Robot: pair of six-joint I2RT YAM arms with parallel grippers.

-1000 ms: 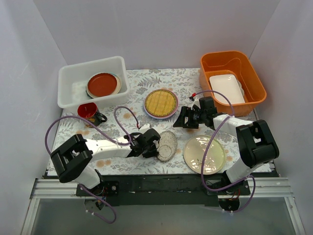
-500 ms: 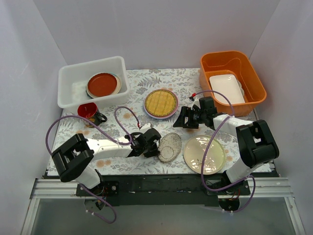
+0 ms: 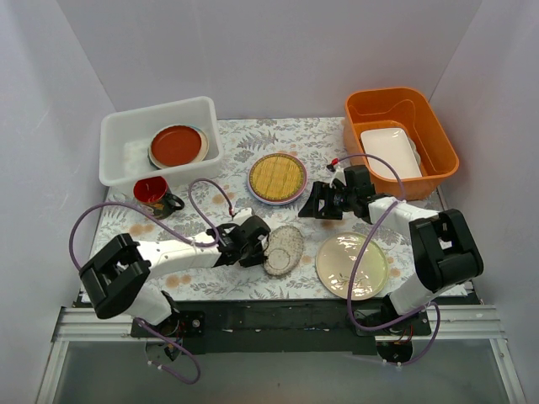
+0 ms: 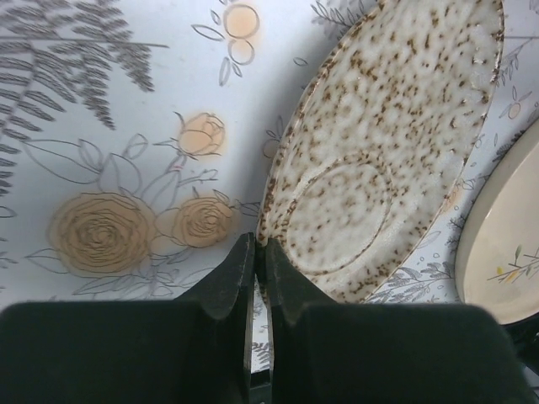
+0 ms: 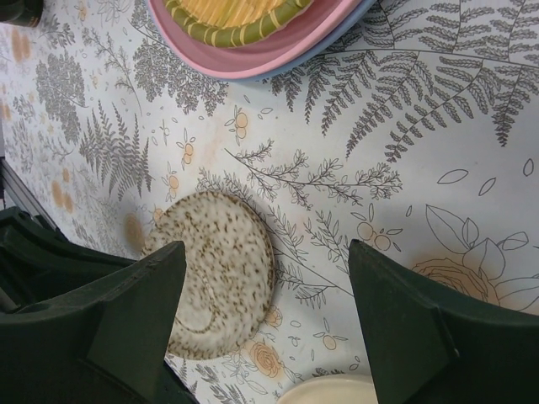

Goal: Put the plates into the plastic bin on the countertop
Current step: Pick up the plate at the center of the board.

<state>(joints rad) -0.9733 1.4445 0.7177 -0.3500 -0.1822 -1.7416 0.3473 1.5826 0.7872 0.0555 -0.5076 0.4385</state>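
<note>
Jaws of your left gripper (image 4: 255, 252) are clamped on the rim of the speckled grey plate (image 4: 379, 151), which is tilted on the countertop (image 4: 101, 101), well apart from the plastic bin (image 3: 126, 153). Your right gripper (image 5: 265, 278) has its jaws wide apart.

We take the speckled plate (image 4: 379, 168) for glazed stoneware, cream flecked with brown, with a soft sheen; the countertop (image 4: 101, 126) looks smooth and matt, its ferns and flowers printed flat; the left gripper (image 4: 255, 246) has matt black plastic fingers; the plastic bin (image 3: 126, 151) is milky, translucent, faintly glossy; the orange tub (image 3: 436, 128) shines more; the woven-bamboo plate (image 3: 277, 177) looks rough and ribbed; the pale yellow plate (image 3: 352, 265) is smooth and glossy.
</note>
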